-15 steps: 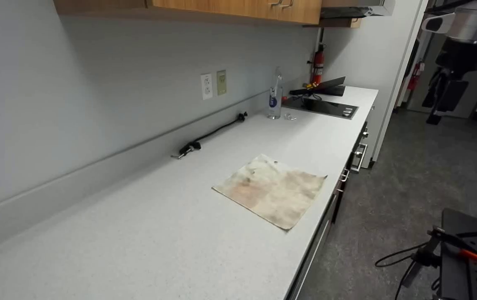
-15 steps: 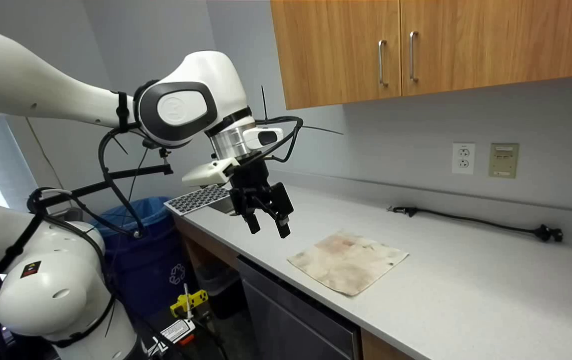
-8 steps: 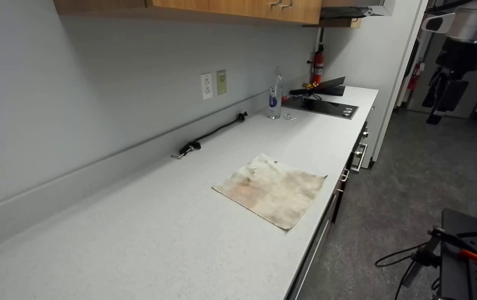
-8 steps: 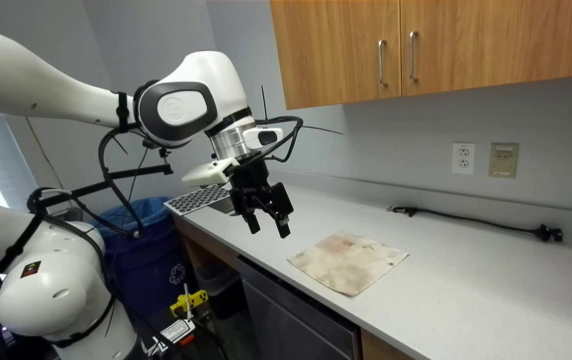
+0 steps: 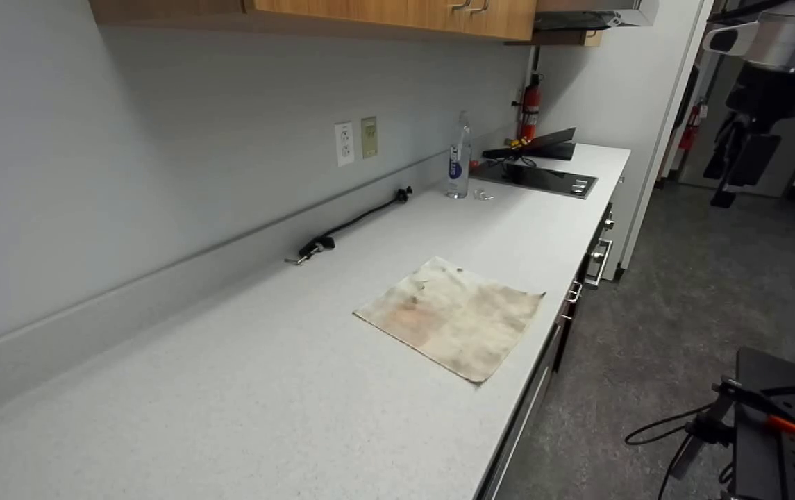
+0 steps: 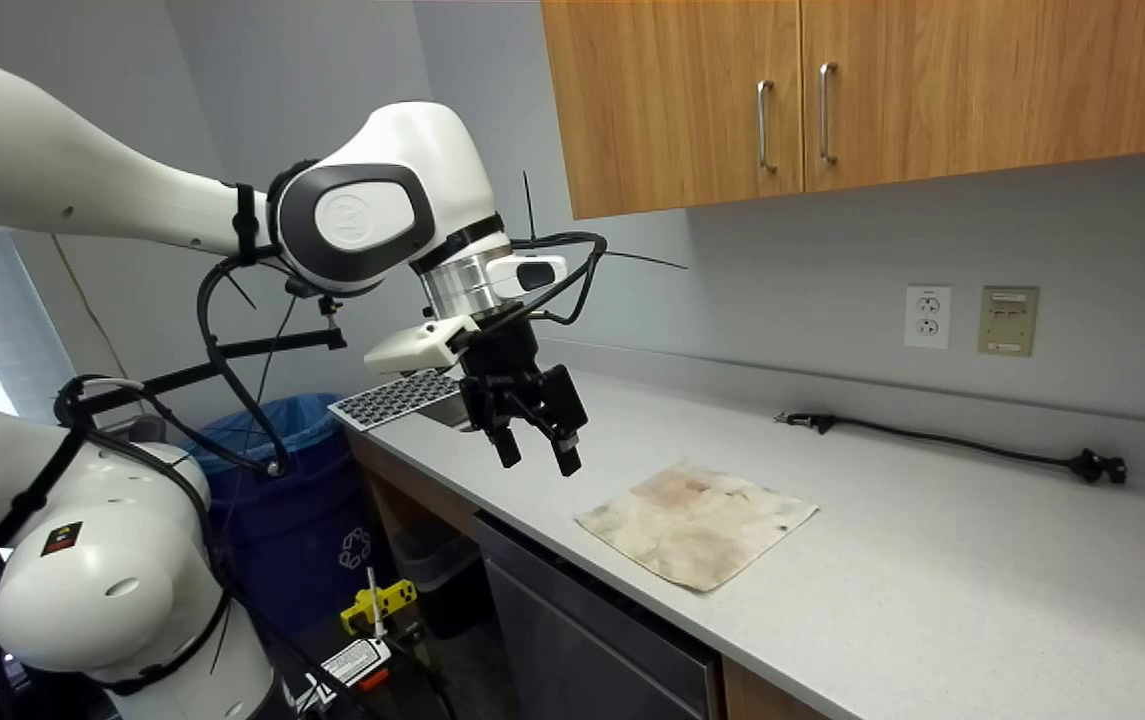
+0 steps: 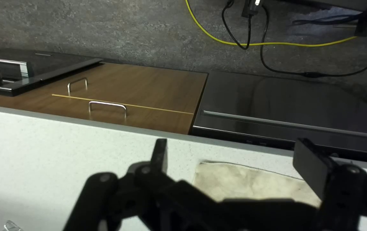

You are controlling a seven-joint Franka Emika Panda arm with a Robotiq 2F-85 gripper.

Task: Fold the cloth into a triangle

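The cloth lies flat and spread out on the white countertop, beige with brownish stains. It shows in both exterior views (image 5: 463, 319) (image 6: 697, 525), near the counter's front edge. One corner is slightly raised. In the wrist view, part of the cloth (image 7: 250, 183) shows between and beyond the fingers; the gripper body hides the rest. My gripper (image 6: 539, 460) hangs in the air above and to the side of the cloth, apart from it, with its fingers tilted down. In the wrist view the gripper (image 7: 231, 157) has its fingers wide apart with nothing between them.
A black flexible arm with clamps (image 6: 962, 437) lies along the wall behind the cloth. A clear bottle (image 5: 459, 170) and a black cooktop (image 5: 536, 179) are farther along the counter (image 5: 265, 389). Wooden cabinets (image 6: 672, 100) hang above. A blue bin (image 6: 292, 500) stands beside the counter.
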